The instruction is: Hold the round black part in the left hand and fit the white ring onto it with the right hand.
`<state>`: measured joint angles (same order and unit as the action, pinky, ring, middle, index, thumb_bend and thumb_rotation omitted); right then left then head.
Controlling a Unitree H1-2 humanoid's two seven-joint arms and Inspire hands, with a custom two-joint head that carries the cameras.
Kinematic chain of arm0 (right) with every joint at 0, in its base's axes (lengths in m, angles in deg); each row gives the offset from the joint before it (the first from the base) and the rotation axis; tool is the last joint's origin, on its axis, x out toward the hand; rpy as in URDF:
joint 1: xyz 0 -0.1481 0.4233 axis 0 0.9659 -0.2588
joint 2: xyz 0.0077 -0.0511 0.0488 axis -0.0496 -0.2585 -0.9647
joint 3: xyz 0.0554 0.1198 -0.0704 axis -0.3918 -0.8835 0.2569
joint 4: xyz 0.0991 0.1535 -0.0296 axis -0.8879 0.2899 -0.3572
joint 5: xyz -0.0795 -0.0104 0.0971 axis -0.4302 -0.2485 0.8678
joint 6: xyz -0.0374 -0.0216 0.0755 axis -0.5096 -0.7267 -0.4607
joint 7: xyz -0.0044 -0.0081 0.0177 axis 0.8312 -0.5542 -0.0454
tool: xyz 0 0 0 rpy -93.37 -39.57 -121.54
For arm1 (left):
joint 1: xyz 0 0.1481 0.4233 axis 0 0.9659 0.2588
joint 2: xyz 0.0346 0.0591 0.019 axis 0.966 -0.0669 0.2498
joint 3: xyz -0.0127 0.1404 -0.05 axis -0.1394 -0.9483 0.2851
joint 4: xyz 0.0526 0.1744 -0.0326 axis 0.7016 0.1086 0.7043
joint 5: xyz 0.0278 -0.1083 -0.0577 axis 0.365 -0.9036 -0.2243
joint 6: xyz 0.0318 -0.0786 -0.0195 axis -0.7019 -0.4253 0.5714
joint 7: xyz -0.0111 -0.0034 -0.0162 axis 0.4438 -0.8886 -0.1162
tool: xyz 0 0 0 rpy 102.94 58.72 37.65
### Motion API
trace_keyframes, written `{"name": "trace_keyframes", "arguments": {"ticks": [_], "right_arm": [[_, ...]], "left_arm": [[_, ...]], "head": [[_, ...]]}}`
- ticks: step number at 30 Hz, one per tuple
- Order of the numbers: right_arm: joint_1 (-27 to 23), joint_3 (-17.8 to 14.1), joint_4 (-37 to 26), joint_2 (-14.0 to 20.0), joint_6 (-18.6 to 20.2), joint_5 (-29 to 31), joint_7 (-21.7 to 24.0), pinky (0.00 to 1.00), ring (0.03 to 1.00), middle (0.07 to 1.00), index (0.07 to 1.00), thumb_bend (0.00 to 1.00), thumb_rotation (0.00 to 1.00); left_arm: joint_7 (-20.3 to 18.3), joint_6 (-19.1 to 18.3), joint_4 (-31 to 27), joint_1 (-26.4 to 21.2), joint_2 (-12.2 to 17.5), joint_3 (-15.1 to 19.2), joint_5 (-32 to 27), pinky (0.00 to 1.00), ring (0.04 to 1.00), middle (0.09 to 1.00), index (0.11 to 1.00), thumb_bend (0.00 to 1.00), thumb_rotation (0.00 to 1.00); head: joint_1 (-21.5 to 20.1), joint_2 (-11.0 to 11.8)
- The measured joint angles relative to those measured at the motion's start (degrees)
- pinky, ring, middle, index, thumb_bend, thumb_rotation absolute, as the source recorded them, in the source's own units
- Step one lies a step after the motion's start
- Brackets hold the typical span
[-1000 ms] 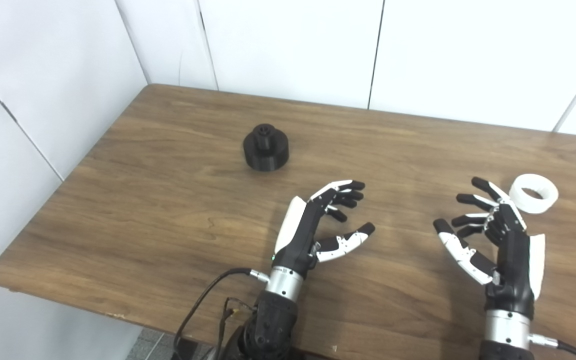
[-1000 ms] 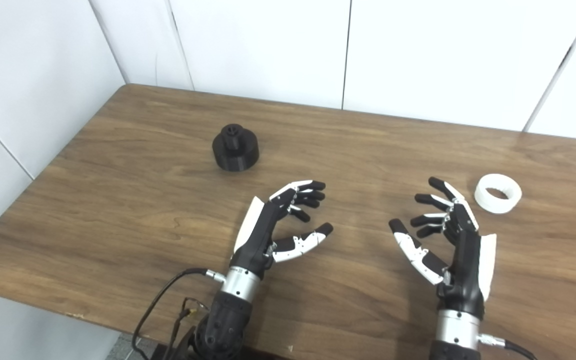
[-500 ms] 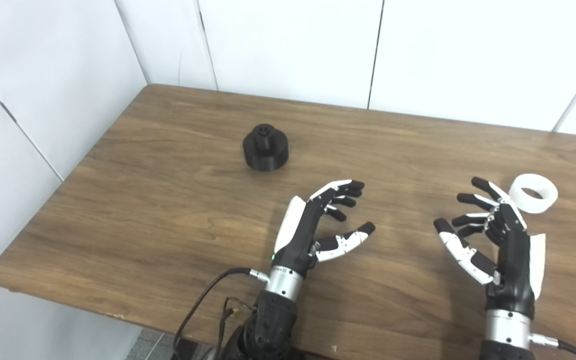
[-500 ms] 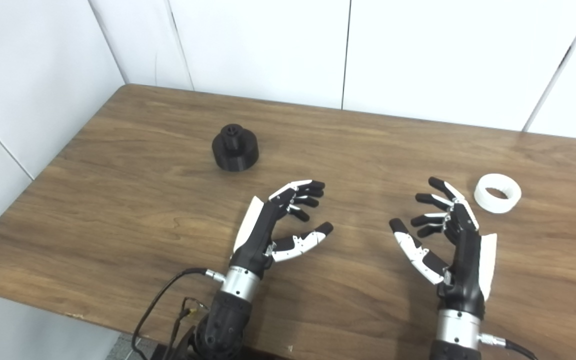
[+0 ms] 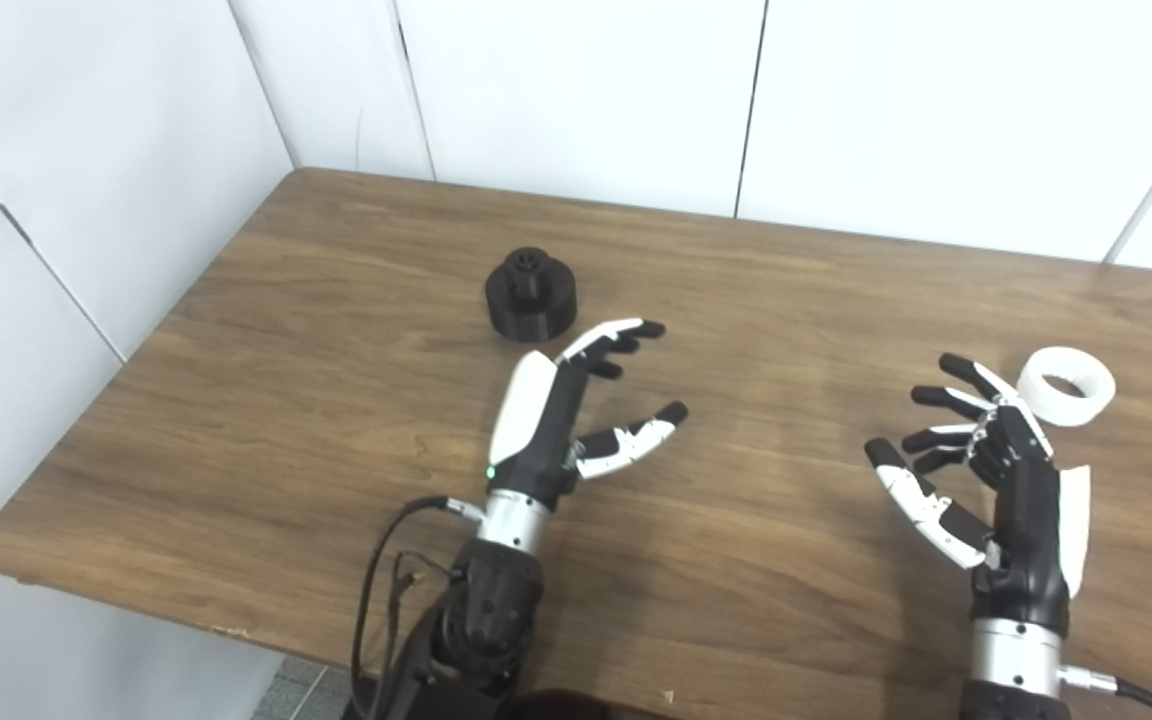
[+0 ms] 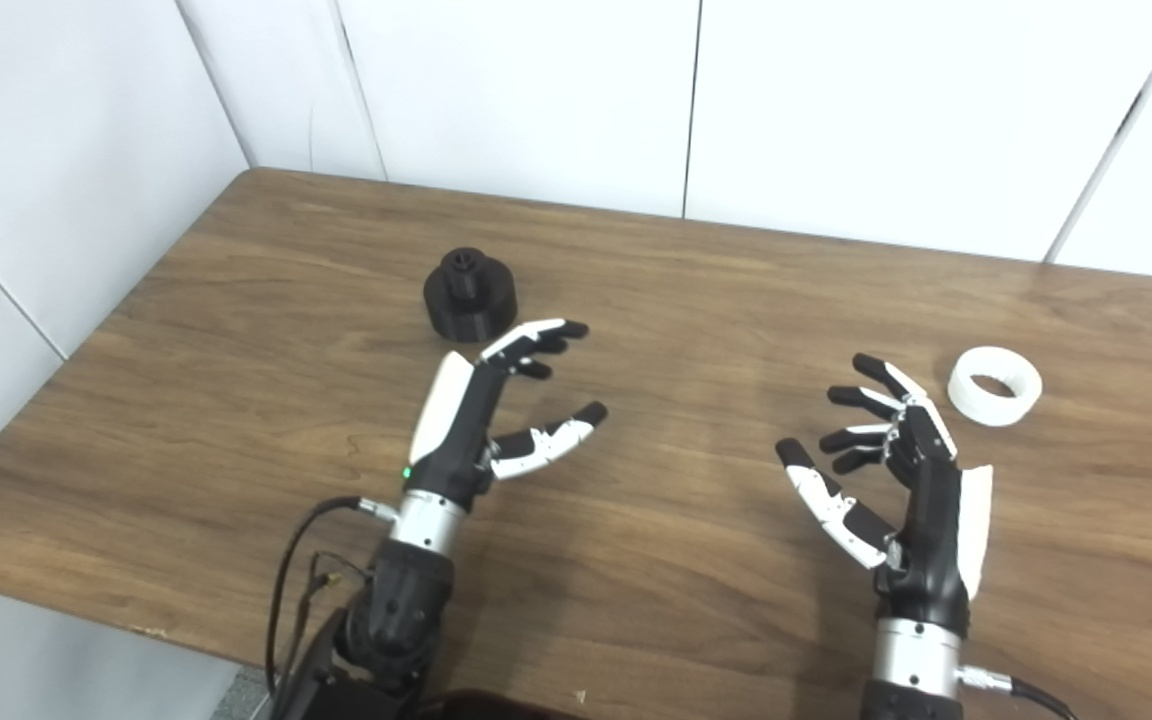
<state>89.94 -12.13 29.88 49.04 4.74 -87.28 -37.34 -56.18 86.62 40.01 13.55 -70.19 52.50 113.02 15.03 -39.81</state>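
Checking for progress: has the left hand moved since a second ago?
Yes. The left hand has moved left and away from the robot, nearer the round black part, which lies where it did on the table.

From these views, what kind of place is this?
Probably a lab or test bench: a bare wooden table set into a corner of plain white wall panels, holding only a round black part and a white ring.
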Motion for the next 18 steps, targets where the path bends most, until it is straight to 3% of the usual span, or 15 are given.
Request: {"name": "trace_keyframes", "arguments": {"ticks": [6, 10, 18], "right_arm": [[0.0, -0.04, -0.01, -0.01, 0.05, 0.21, 0.24, 0.37, 0.478, 0.657, 0.763, 0.64, 0.19], [0.0, -0.07, -0.01, -0.01, 0.09, 0.56, 0.27, 0.38, 0.479, 0.657, 0.763, 0.64, 0.18], [-0.02, -0.07, 0.0, 0.01, 0.1, 0.69, 0.36, 0.37, 0.483, 0.662, 0.766, 0.63, 0.2]], "left_arm": [[-1.07, -2.29, -2.56, -0.51, 1.83, 0.88, 1.27, 0.65, 0.766, 0.8, 0.744, 0.61, 0.26], [-1.06, -3.05, -2.56, -2.13, 3.13, 1.39, 3.78, 0.71, 0.808, 0.813, 0.751, 0.61, 0.29], [-1.16, -7.4, -3.0, -5.4, 5.92, 3.57, 7.45, 0.74, 0.896, 0.91, 0.78, 0.63, 0.31]], "head": [[-0.09, 0.0], [0.0, 0.0], [-0.09, 0.0]]}}
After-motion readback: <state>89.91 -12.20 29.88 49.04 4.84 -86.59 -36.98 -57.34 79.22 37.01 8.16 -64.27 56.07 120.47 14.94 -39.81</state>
